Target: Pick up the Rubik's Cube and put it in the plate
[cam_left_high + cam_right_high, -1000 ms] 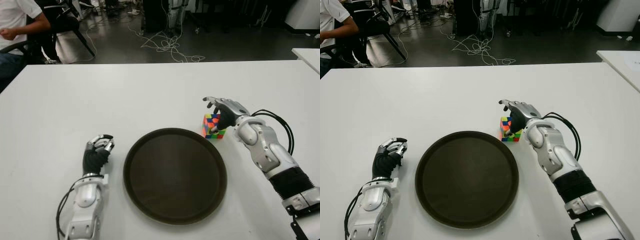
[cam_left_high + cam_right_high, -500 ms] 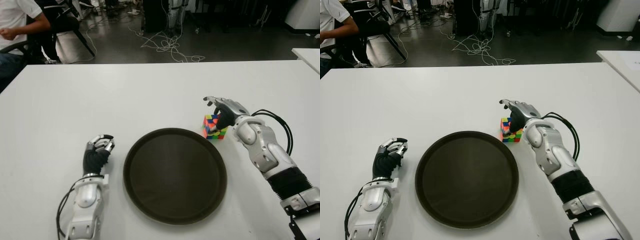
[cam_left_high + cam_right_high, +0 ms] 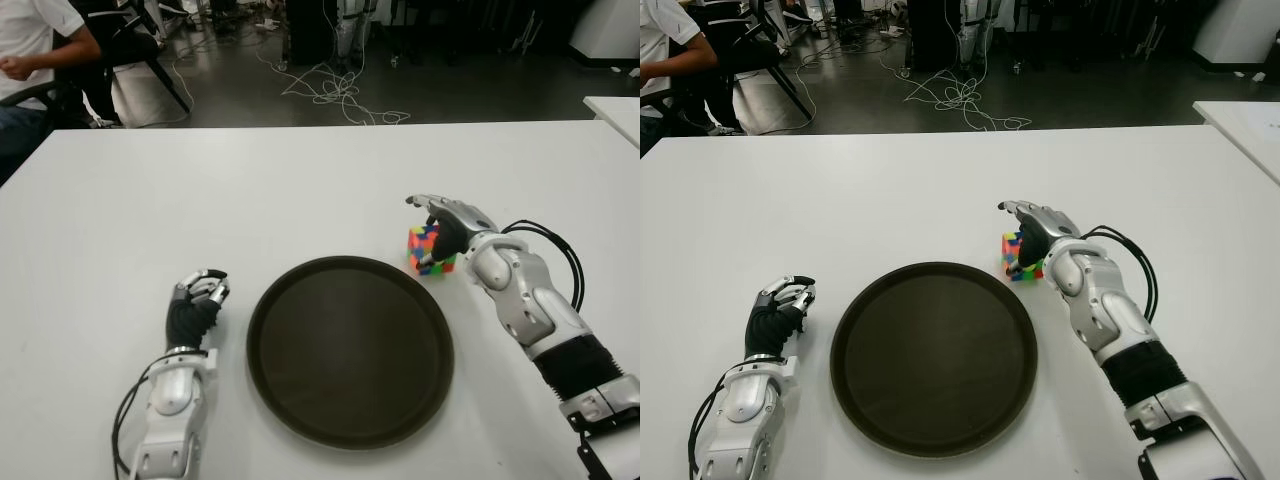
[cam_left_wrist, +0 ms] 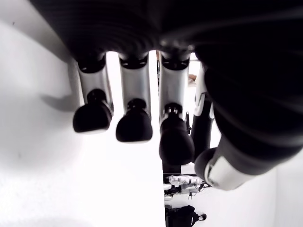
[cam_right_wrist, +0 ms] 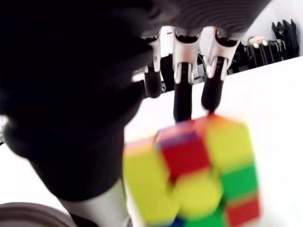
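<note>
The Rubik's Cube (image 3: 428, 250) stands tilted on one edge on the white table (image 3: 250, 190), just past the far right rim of the round dark plate (image 3: 350, 345). My right hand (image 3: 441, 224) is over the cube from the right. In the right wrist view its fingers (image 5: 182, 90) reach straight past the cube (image 5: 194, 170) and the thumb lies against the cube's side. The fingers are not closed around it. My left hand (image 3: 197, 295) shows left of the plate with its fingers (image 4: 135, 125) curled, holding nothing.
A seated person (image 3: 30, 50) is beyond the table's far left corner. Cables (image 3: 335, 90) lie on the floor behind the table. The corner of another white table (image 3: 615, 110) shows at the far right.
The cube has tipped up from lying flat and shifted slightly right under my right hand. The left hand and the plate have not moved.
</note>
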`<state>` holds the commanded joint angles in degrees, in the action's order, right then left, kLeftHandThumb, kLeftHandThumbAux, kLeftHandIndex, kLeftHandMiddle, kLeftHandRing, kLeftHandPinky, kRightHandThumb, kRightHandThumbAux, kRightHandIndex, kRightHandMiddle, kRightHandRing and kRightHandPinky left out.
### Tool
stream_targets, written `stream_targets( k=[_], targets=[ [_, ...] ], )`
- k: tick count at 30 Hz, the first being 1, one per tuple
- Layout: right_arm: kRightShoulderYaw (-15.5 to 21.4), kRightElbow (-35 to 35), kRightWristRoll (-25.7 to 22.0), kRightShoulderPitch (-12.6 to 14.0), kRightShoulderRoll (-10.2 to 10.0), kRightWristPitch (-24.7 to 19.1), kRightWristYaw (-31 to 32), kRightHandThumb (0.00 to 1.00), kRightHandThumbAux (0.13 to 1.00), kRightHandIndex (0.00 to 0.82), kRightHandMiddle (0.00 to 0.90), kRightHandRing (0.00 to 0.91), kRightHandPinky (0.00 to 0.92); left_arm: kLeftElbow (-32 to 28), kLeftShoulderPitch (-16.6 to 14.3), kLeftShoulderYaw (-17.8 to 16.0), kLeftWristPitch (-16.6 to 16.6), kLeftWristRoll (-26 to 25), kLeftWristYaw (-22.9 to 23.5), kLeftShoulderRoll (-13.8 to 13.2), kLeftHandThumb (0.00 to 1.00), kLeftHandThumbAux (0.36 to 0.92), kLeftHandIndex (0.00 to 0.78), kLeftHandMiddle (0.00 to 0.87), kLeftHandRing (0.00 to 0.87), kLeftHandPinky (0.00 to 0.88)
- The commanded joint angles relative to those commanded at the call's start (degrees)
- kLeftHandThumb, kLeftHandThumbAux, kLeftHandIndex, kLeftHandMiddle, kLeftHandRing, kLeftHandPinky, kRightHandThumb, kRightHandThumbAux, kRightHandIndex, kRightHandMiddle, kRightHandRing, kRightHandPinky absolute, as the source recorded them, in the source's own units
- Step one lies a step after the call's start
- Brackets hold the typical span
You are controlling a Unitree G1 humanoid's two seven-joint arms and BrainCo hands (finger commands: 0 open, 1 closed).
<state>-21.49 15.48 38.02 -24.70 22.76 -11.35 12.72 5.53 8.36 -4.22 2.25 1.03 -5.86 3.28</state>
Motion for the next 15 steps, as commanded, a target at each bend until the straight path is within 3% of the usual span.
stream_targets(
  k=[6,15],
  targets=[
    [-0.3,0.1,0.4,0.0,0.5,0.8,-0.1,0.0,0.949,0.07,0.175,0.194,0.192,0.2,0.0,0.0,-0.3,0.1,0.0,-0.1,0.71,0.705,0.444,0.804,0.817,0.807],
    [-0.3,0.2,0.3,0.2,0.7,2.2,-0.8,0.0,0.925,0.074,0.2,0.253,0.243,0.3,0.0,0.2,-0.8,0.0,0.5,-0.4,0.709,0.705,0.444,0.803,0.814,0.802]
  ],
)
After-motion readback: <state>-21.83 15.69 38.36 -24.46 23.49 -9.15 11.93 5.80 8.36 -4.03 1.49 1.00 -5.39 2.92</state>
